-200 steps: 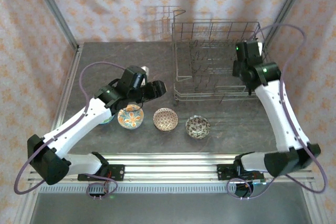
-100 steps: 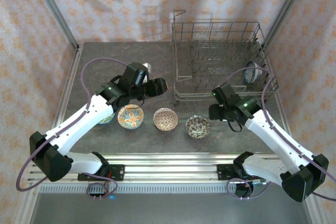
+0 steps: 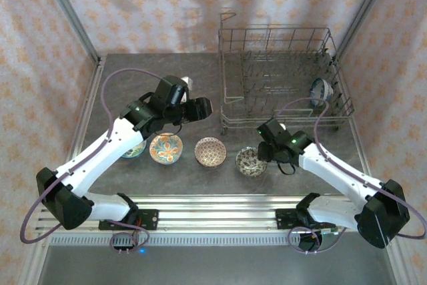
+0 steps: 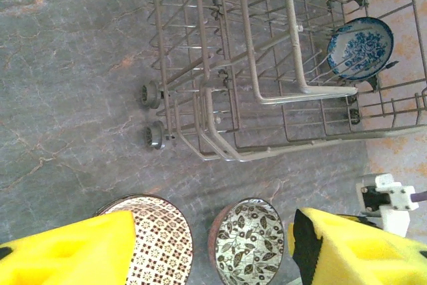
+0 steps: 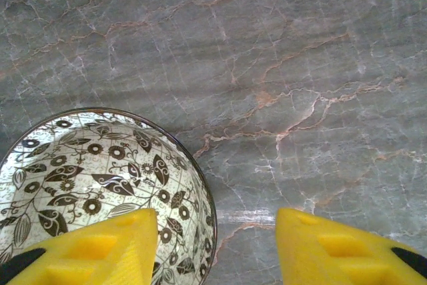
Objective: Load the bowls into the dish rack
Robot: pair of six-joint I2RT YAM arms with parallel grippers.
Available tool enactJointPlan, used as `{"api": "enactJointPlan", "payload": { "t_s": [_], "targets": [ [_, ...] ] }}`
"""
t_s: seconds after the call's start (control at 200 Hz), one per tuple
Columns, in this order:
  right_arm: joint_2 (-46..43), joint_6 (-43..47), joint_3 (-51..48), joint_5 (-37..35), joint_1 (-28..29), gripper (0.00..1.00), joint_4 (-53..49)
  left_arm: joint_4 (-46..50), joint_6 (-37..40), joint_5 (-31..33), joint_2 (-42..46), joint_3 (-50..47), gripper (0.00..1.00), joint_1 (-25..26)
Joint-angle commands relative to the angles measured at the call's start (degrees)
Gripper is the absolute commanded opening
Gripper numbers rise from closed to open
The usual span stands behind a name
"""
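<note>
Status: one blue-white bowl point(image 3: 320, 89) stood in the dish rack point(image 3: 270, 75), right end. Three bowls, possibly a fourth beneath the left arm, lay unloaded on the table point(image 3: 133, 78). The right gripper point(image 5: 217, 231) straddled the leaf-patterned bowl point(image 5: 100, 178) at its rim, jaws apart. The left gripper point(image 4: 213, 231) hovered wide, empty.

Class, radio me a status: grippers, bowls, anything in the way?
Left gripper open, empty, above table. Right gripper open, straddling rim of leaf-patterned bowl. One blue-white bowl in dish rack. No obstruction seen.

The left pincer point(image 3: 201, 107) is held open just left of the dish rack point(image 3: 287, 122); the right pincer point(image 3: 256, 153) is held low in front of it, jaws apart.
</note>
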State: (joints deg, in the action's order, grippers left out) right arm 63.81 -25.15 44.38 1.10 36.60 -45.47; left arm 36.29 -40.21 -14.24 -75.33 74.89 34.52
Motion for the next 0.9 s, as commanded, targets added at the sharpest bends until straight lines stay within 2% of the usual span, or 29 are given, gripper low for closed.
{"api": "enactJointPlan", "payload": {
  "t_s": [0.0, 0.651, 0.791, 0.896],
  "targets": [
    [-0.3, -1.6, -3.0, -1.1, 0.2, 0.47, 4.0, 3.7, 3.0, 2.3, -0.8, 2.5, 0.65, 0.4],
    [3.4, -2.9, -9.2, 1.7, 1.1, 0.32, 11.8, 0.5, 2.3, 2.0, 0.4, -2.4, 0.65, 0.4],
    [3.8, -2.8, -9.1, 2.3, 1.1, 0.25, 12.3, 0.3, 2.5, 2.3, 0.9, -2.7, 0.65, 0.4],
    [5.2, -2.4, -8.5, 2.2, 1.2, 0.16, 11.7, 0.3, 2.6, 2.4, 1.2, -3.2, 0.65, 0.4]
  ]
}}
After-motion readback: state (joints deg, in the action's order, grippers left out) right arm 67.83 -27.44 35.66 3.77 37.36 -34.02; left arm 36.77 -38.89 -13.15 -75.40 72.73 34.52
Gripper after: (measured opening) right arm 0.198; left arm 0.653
